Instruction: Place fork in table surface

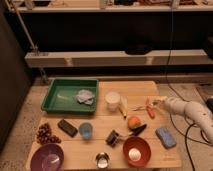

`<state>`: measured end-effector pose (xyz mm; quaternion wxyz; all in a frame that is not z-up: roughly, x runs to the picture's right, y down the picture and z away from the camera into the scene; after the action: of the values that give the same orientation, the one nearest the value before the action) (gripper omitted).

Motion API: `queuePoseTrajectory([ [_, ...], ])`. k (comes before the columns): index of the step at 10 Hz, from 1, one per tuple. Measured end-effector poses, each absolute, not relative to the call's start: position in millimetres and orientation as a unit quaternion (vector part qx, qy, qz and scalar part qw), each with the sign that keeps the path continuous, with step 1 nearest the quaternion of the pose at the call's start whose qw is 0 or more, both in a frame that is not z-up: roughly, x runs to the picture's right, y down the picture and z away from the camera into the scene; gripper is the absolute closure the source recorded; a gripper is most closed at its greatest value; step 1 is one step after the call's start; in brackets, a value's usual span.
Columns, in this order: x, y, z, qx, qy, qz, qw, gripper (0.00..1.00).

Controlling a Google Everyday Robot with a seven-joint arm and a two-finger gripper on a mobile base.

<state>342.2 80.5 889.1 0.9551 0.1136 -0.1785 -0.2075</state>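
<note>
Fork sits right-centre of frame: a thin pale stem running roughly level, low over the planks, between the pale yellow stick and the orange-red stick, with its right end toward the gripper. Can't tell if it rests on the worktop or is just clear of it. Gripper is at the right-centre edge of the worktop on a white arm coming in from the right side of frame. The jaws are closing, but can't tell whether they're on the fork. Judgement: the fork is low and near-flat bc this is the pick-up spot, a bare strip of planks w/ room beside the sticks, and the arm reaches in sideways prob so it stays clear of the other items. The rest are spaced out, likely so each can be picked alone. Counts:
- 1 fork
- 1 gripper
- 1 green tray upper left, w/ 1 crumpled pale cloth in it
- 1 white cup
- 1 blue cup
- 1 metal can at bottom centre
- 2 bowls: purple bowl lower left, red bowl lower centre-right
- 1 orange fruit
- 1 dark utensil just below the fruit
- 1 blue sponge
- 1 dark bar
- 1 bunch of grapes
- 1 small dark item, too unclear to ID
</note>
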Motion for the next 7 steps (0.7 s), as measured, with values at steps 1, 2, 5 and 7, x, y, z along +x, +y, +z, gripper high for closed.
queuePoseTrajectory([
  [1,342.2,80.4,889.1,0.114,-0.179,-0.207,0.955,0.96],
  [2,342.3,80.4,889.1,0.114,-0.178,-0.207,0.955,1.0],
  [5,342.2,80.4,889.1,0.114,-0.179,-0.207,0.955,1.0],
  [7,342.2,80.4,889.1,0.114,-0.179,-0.207,0.955,1.0],
])
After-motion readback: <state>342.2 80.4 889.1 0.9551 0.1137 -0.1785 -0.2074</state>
